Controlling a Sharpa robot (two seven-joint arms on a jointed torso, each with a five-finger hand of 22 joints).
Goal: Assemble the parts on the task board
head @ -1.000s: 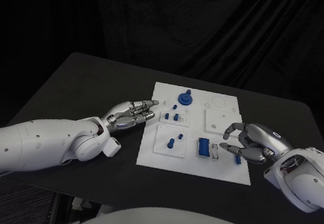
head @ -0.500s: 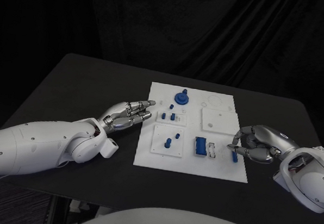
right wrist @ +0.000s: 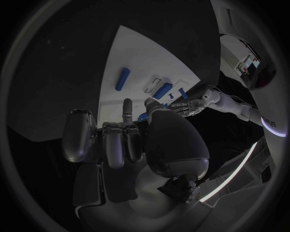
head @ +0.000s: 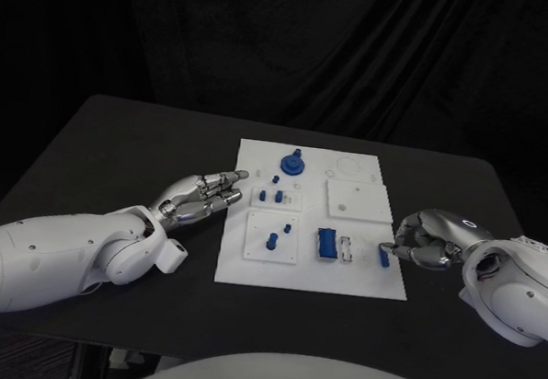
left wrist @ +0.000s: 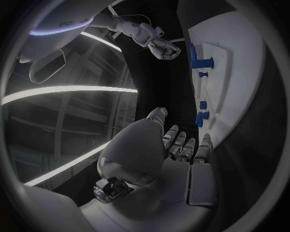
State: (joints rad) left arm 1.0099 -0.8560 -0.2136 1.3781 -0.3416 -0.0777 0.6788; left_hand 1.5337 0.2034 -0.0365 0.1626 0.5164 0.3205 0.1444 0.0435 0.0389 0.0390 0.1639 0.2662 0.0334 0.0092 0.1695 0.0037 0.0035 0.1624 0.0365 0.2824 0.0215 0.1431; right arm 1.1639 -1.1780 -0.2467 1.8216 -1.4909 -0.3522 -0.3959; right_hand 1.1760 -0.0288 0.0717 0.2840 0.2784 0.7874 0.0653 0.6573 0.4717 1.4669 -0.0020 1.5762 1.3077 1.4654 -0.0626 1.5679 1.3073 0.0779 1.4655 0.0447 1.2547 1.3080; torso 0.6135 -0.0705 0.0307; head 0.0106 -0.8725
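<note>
Seen from the head: white board (head: 312, 273) mid-table (head: 120, 135), blue parts on it, among them a knob (head: 292, 165) near its far edge and a block (head: 328, 243) toward its near edge. Left hand (head: 201, 195) hovered at the board's left edge, fingers straight and spread, holding nothing. Right hand (head: 426, 237) sat at the board's right edge, fingers curled in beside a small bar (head: 383, 255); grip on it could not be told. Seen from the right wrist: that bar (right wrist: 123, 79) lay free beyond the fingers. Black curtain behind.
</note>
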